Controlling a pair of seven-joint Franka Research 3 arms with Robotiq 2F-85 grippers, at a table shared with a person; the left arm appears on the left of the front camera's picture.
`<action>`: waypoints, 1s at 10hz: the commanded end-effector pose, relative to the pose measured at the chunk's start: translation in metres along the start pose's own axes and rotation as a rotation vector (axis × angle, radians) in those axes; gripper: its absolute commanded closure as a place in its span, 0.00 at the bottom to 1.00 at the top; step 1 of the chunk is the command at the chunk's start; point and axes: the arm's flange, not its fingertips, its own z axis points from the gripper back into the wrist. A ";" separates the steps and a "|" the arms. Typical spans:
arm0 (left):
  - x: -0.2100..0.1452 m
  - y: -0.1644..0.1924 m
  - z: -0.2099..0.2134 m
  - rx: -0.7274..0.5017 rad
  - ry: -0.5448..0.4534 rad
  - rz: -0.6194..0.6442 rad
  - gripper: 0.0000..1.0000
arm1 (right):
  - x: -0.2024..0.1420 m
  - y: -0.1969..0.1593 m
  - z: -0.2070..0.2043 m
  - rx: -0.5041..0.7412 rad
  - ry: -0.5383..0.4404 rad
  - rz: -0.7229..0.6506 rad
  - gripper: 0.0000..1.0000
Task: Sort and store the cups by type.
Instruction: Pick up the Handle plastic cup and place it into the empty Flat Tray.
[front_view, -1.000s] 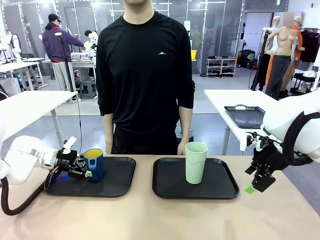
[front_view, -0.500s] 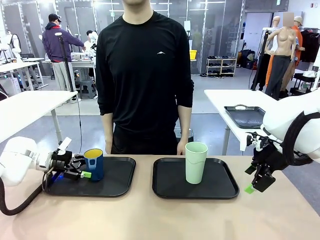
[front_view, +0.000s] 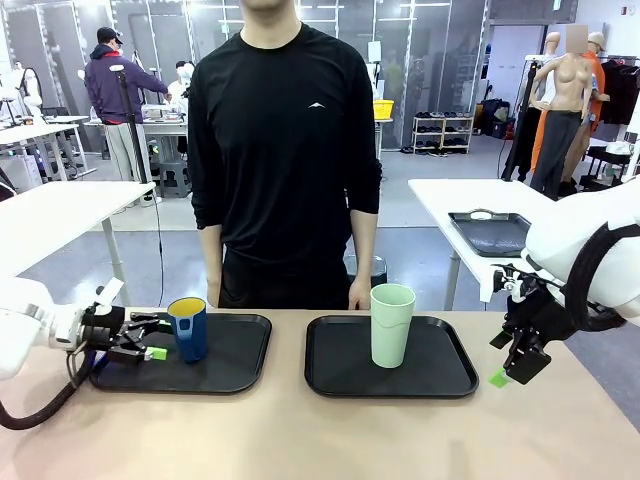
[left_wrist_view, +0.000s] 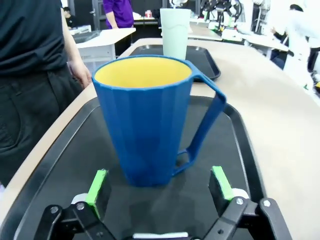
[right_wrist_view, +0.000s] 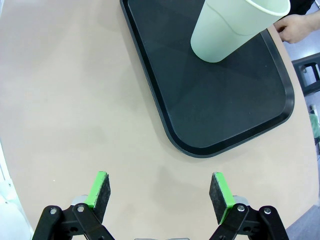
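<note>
The blue mug was seen standing upright on the left black tray, handle turned toward the robot's side, and the mint-green tumbler upright on the right black tray; each cup was thus found alone on its own tray. The left claw was held low over the left tray, just beside the mug, its fingers spread and nothing pinched between them; in the left wrist view the mug was seen ahead of the green pads, apart from both. The right claw was hung over the bench to the right of the tumbler's tray, fingers likewise spread and empty, with bare bench below it. The person's hands were kept at the far edge.

The sorting was judged to be all but finished, the step in hand being the left claw's withdrawal from the mug. What this move called for was judged to be a level withdrawal of the left claw, so that the handle would not be clipped and the mug not tipped.
</note>
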 end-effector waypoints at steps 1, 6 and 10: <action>0.008 -0.023 0.016 0.057 0.017 -0.005 0.00 | 0.001 -0.001 -0.001 -0.008 0.007 -0.007 0.00; 0.074 -0.086 0.043 0.185 0.051 0.050 0.00 | 0.001 -0.001 -0.001 -0.008 0.007 -0.007 0.00; 0.098 -0.107 0.053 0.242 0.086 0.052 0.00 | 0.001 -0.001 -0.001 -0.008 0.007 -0.007 0.00</action>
